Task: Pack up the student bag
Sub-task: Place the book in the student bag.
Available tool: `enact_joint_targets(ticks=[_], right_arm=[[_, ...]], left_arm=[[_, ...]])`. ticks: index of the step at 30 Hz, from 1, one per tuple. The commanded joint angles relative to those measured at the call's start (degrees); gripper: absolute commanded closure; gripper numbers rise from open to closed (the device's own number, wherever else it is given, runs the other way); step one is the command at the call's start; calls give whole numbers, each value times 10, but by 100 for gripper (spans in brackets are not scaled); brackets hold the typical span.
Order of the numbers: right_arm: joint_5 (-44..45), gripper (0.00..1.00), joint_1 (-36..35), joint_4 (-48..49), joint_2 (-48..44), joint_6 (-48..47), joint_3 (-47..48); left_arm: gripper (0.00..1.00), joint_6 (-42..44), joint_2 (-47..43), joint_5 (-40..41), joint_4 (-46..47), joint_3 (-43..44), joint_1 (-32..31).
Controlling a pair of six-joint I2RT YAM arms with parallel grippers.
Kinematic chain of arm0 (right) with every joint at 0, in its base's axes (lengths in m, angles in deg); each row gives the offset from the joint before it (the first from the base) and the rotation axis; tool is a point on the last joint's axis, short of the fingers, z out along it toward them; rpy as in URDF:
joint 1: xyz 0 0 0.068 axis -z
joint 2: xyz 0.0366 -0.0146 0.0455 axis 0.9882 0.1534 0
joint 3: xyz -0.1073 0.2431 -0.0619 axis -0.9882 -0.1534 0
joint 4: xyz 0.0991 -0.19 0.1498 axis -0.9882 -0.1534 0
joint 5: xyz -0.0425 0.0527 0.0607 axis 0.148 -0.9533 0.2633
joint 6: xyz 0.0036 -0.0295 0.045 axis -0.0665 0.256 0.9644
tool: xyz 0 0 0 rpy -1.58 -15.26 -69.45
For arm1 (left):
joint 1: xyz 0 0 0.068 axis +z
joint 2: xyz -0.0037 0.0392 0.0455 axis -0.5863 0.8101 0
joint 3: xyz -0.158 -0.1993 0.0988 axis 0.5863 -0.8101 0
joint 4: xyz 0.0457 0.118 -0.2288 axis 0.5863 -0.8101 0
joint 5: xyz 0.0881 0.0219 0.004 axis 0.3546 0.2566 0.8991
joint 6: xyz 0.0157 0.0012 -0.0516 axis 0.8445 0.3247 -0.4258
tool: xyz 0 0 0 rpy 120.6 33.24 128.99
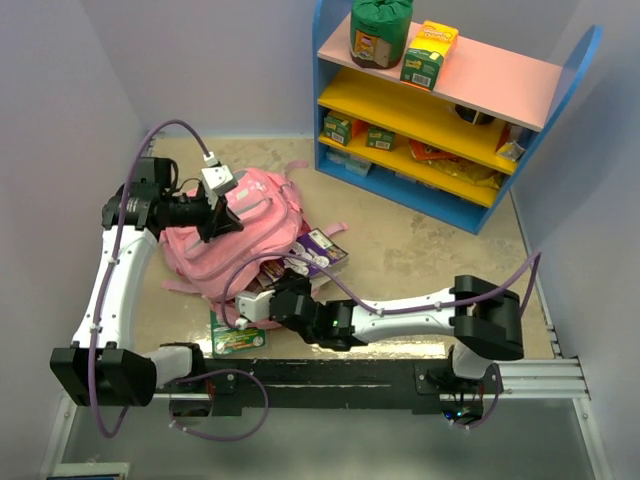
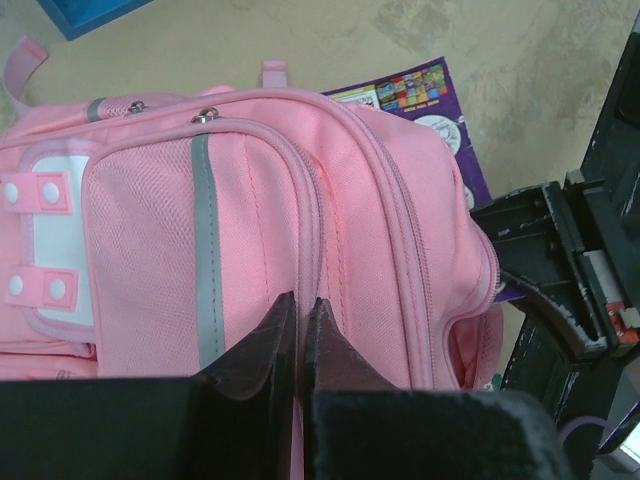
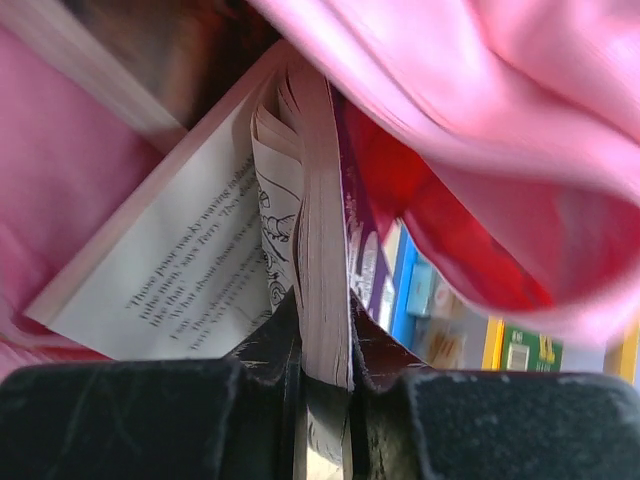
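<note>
The pink student bag [image 1: 255, 215] lies on the table's left half, its grey zippers and white patch [image 2: 50, 230] facing the left wrist camera. My left gripper [image 1: 222, 222] is shut, its tips [image 2: 300, 302] pinching a seam of the bag's pink fabric [image 2: 260, 190]. At the bag's near-right opening my right gripper [image 1: 283, 292] is shut on a purple-covered paperback book [image 3: 325, 250], clamping its cover and a wad of pages while a printed page [image 3: 190, 270] fans out to the left. Pink bag cloth [image 3: 480, 90] hangs over the book. The same purple book [image 1: 322, 250] juts out beside the bag.
A second, dark-covered book [image 3: 150, 60] sits at the bag's mouth. A green packet [image 1: 238, 336] lies on the table below the bag. At the back right stands a blue shelf unit [image 1: 440, 110] carrying a green pouch [image 1: 380, 30], a yellow-green box [image 1: 428, 52] and snack packs.
</note>
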Motion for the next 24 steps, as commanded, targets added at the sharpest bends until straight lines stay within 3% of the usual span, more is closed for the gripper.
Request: enact_joint_targets(ticks=[1, 5, 11, 16, 19, 20, 24], right_arm=[[-19, 100, -14, 102, 24, -74, 47], [-32, 100, -38, 139, 63, -104, 72], [-53, 100, -58, 287, 105, -186, 74], [-70, 100, -27, 295, 146, -155, 99], [-69, 78, -7, 271, 158, -90, 116], [-67, 62, 1, 239, 159, -47, 121], [-51, 43, 3, 137, 123, 71, 155]], left_arm=[[100, 34, -11, -115, 5, 48, -1], [100, 44, 2, -125, -9, 49, -1], [100, 61, 7, -126, -24, 48, -1], [100, 66, 3, -122, -27, 44, -1], [100, 62, 3, -119, -24, 43, -1], [100, 57, 2, -117, -14, 42, -1], [100, -11, -5, -98, 55, 19, -1]])
